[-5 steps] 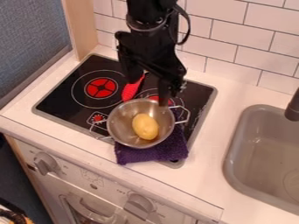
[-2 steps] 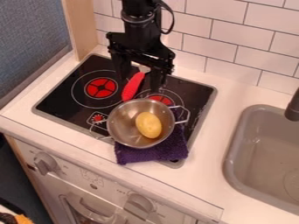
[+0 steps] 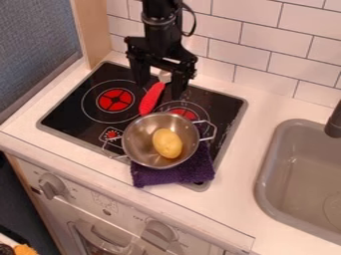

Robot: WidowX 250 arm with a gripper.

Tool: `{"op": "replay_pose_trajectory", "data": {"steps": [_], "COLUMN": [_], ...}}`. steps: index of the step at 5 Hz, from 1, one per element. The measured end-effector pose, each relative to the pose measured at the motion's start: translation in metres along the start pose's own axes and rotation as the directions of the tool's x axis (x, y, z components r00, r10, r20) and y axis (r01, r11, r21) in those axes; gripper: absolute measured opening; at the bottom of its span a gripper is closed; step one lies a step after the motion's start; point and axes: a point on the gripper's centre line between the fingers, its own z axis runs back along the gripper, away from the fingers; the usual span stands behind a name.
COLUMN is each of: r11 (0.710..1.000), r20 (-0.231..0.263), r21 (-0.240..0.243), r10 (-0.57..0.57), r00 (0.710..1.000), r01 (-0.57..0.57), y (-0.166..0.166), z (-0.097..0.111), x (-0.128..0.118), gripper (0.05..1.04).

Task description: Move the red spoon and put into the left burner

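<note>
While looking down on the black glass stovetop, see the black two-finger gripper, spread wide, straddling the slim red spoon between two red-marked burners, just behind the steel pot!

Steel pot upright on the cooktop, wire handles on two sides, yellow potato inside. Purple cloth sticks out from under the pot, spilling over the cooktop's near edge onto the white bench. Right burner just behind the pot, red center partly visible. Grey sink set into the bench at view right, dark faucet over its edge. Two knobs on the front panel. White tiles behind, wood post at back left.
</note>
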Motion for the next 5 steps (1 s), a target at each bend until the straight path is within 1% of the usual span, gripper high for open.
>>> {"op": "replay_pose_trajectory", "data": {"steps": [1, 2, 3, 4, 5], "r11": [1.000, 0.999, 0.997, 0.997, 0.997], "r20": [-0.043, -0.060, -0.072, -0.076, -0.075], "r21": [0.017, 0.038, 0.071, 0.071, 0.066], "r10": [0.011, 0.021, 0.012, 0.015, 0.031], "r00": [0.999, 0.998, 0.997, 0.997, 0.997], "r01": [-0.011, -0.019, -0.007, -0.010, -0.026], "y": [0.006, 0.010, 0.015, 0.016, 0.020], "z": [-0.024, -0.039, -0.048, -0.052, -0.055], "x": [0.006, 0.011, 0.016, 0.015, 0.015], "gripper": [1.001, 1.001, 1.001, 1.001, 0.944]}}
